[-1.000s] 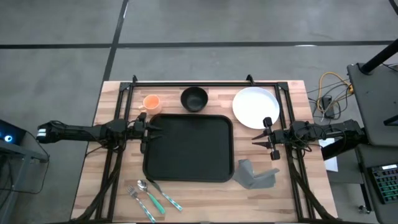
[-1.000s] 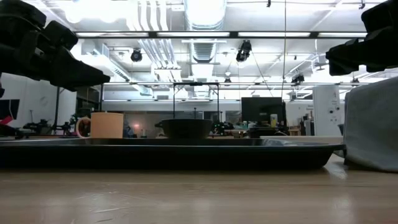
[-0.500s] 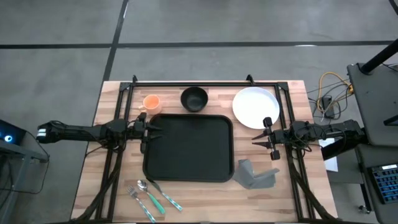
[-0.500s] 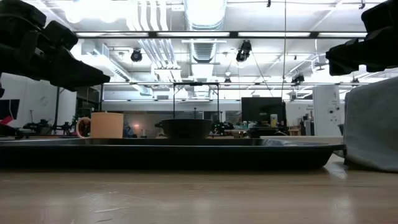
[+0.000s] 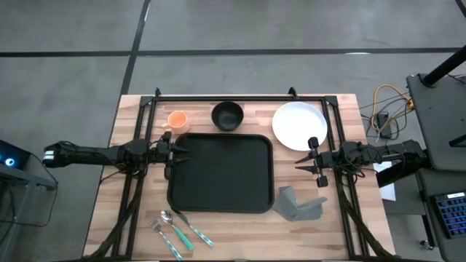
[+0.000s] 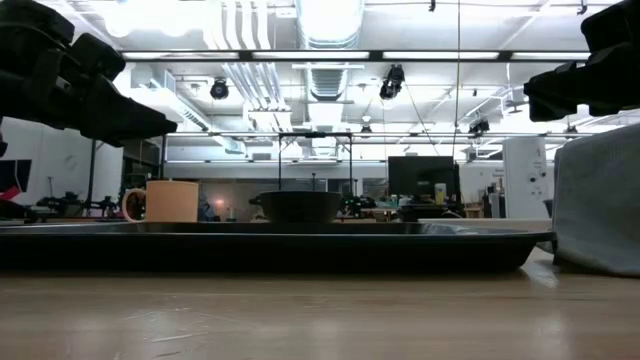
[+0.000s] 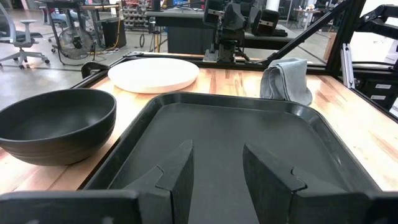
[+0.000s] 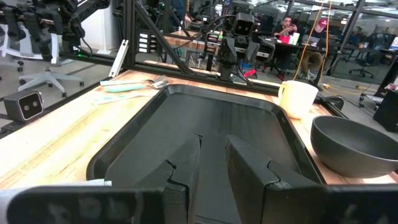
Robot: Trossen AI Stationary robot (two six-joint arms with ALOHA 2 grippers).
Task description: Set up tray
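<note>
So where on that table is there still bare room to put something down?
The tray itself is bare. Bare wood also lies along the near edge between the cutlery and the napkin, and beyond the plate at the far right corner. The far edge is crowded: cup, bowl and plate stand in a row.

A wooden tabletop (image 5: 138,218) carries the black tray (image 5: 220,172) at its middle. Along the far edge sit an orange cup (image 5: 177,120), black bowl (image 5: 227,115) and white plate (image 5: 299,125). Cutlery (image 5: 177,228) lies by the near edge, with a grey napkin (image 5: 298,205) beside the tray's near right corner.
</note>
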